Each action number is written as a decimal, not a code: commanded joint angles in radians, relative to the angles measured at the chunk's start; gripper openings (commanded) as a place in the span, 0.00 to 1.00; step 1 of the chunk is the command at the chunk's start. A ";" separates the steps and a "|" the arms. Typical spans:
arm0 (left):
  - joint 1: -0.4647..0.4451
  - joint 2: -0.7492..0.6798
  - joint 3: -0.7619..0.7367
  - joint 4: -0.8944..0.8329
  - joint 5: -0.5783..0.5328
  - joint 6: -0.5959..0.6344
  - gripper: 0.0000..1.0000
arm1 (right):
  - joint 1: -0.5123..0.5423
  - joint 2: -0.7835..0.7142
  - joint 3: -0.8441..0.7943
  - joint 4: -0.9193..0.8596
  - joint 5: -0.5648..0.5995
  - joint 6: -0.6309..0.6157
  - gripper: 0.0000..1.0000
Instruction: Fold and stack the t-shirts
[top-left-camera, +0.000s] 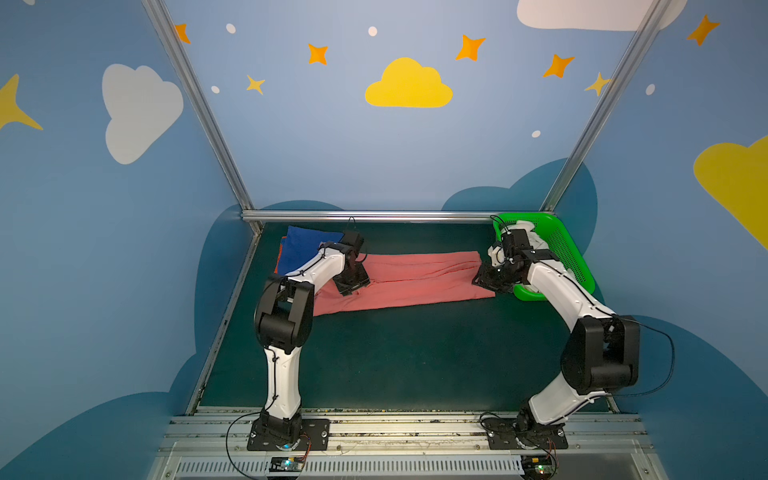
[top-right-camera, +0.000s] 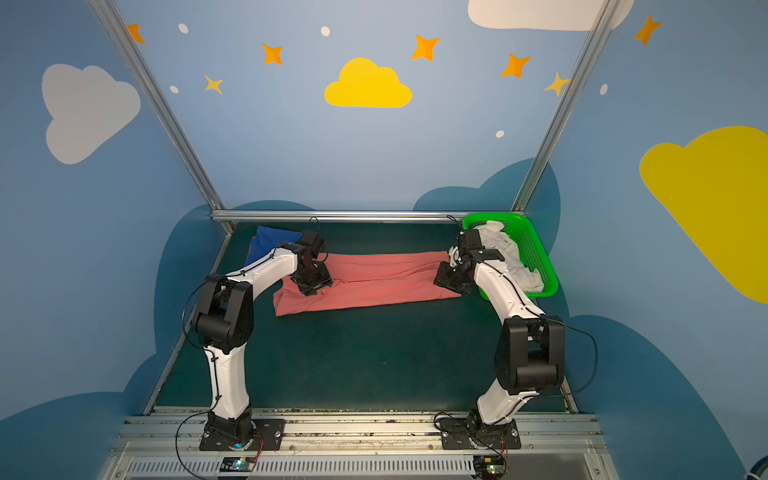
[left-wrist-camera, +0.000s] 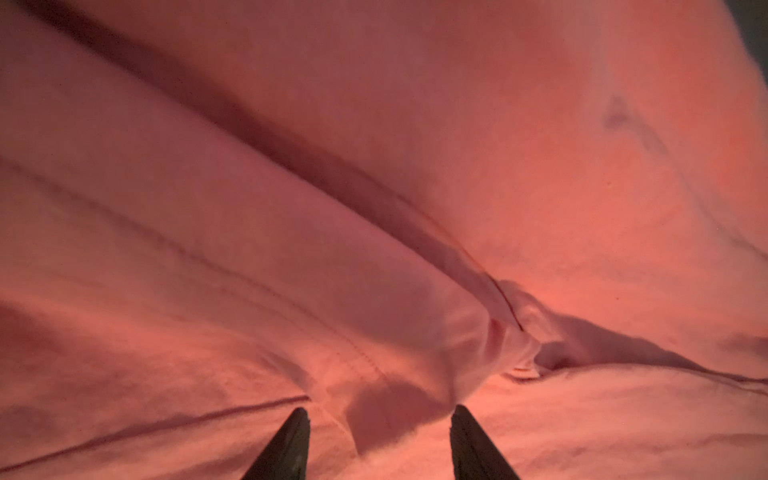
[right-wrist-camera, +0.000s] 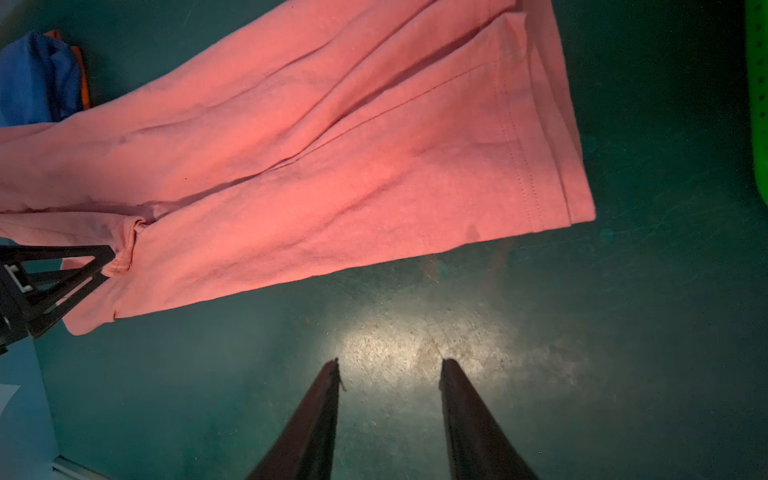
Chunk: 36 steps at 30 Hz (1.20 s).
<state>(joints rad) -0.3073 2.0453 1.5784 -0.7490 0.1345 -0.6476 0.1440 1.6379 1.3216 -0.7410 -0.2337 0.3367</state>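
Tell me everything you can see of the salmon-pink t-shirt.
The salmon-pink t-shirt looks like soft knit cotton, folded lengthwise into a long creased band lying flat on the dark green table. Its stitched hem end lies near the green basket, not touching it; the opposite end lies near the blue t-shirt. The open left end effector rests against a bunched fold there.

Arms identical. Left arm, right arm: white rounded shells, bulky black joint housings. Black base plates at lower frame, silver screws at the corners. Thin black cables run along the shells under black ties and loop free at elbows and bases. Small boards below the bases, LEDs lit, red wires attached. Fingers black, flat, tapering to narrow tips.
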 joint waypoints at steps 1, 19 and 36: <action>-0.009 -0.040 -0.020 -0.015 0.003 0.003 0.59 | 0.003 -0.033 -0.014 0.006 -0.013 0.005 0.42; -0.018 0.055 0.065 -0.078 -0.105 0.084 0.21 | 0.000 -0.036 -0.031 0.010 -0.012 0.005 0.42; -0.018 0.164 0.339 -0.160 -0.110 0.375 0.05 | 0.000 0.000 -0.020 0.007 -0.017 0.000 0.42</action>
<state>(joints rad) -0.3241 2.1723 1.8626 -0.8558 0.0360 -0.3820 0.1440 1.6360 1.3022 -0.7315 -0.2470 0.3367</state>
